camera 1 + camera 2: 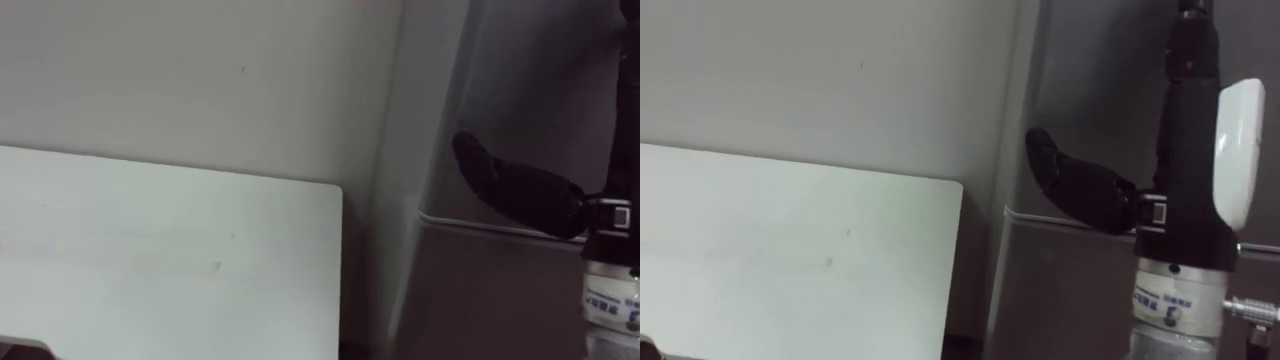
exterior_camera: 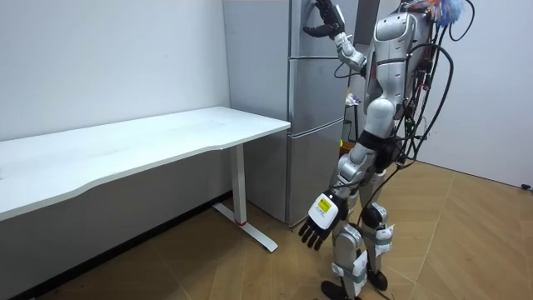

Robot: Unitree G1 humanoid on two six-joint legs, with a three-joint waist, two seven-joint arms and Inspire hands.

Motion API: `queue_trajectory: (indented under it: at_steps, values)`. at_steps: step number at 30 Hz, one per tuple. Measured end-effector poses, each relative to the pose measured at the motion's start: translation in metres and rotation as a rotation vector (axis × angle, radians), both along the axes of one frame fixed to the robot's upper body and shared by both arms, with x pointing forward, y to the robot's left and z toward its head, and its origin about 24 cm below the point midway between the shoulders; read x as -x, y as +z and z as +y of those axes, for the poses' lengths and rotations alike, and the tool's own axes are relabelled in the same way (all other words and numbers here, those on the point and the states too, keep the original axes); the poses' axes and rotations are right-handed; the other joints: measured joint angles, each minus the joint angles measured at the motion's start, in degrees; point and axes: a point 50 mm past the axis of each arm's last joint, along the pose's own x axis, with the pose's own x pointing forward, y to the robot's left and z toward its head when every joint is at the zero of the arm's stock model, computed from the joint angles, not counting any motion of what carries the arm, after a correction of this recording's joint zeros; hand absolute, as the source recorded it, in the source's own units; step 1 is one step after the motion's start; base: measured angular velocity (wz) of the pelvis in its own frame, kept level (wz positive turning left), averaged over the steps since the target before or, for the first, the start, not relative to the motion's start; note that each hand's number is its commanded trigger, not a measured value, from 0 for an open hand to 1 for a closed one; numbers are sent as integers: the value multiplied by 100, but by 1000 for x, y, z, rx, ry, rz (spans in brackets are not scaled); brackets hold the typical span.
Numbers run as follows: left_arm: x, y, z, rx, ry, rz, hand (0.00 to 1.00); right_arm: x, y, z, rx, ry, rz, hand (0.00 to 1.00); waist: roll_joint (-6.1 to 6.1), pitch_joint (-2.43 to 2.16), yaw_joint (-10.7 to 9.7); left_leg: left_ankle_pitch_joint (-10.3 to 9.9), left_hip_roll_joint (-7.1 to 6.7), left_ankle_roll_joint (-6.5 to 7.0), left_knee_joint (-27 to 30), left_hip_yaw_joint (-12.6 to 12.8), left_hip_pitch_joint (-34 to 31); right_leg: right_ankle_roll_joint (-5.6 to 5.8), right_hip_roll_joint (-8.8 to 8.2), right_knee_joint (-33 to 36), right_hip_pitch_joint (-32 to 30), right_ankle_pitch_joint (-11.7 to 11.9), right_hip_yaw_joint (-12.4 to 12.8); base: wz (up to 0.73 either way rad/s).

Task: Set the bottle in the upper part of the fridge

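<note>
The grey fridge stands against the wall with all three doors closed. A seam runs between its upper door [image 1: 540, 90] and middle door [image 1: 480, 290]. My right hand [image 1: 1190, 190] is raised flat against the upper door [image 2: 312, 33], open. Its fingers [image 1: 1190, 60] point straight up and the thumb [image 1: 515, 188] juts out to the left, just above the seam. In the room view this right hand [image 2: 326, 20] sits high on the door. My left hand [image 2: 320, 220] hangs low by my knee, fingers spread and holding nothing. I stand right before the fridge.
A long white table [image 1: 170, 260] stands to the left of the fridge, its end close to the fridge's side [image 2: 258, 125]. Behind it is a plain pale wall [image 1: 200, 70]. Wooden floor [image 2: 466, 242] lies open behind me.
</note>
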Motion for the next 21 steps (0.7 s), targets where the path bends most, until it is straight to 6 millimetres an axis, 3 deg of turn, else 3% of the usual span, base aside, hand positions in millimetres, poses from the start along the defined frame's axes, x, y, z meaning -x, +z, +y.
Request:
queue_trajectory:
  at_steps: [21]
  values:
    - [-5, 1, 5, -12, 13, 5, 0, -7, 3, 4, 65, -2, 9, 0, 29, -16, 159, 14, -58, -8, 2, -123, -9, 0, -14, -1, 39, 0, -145, 3]
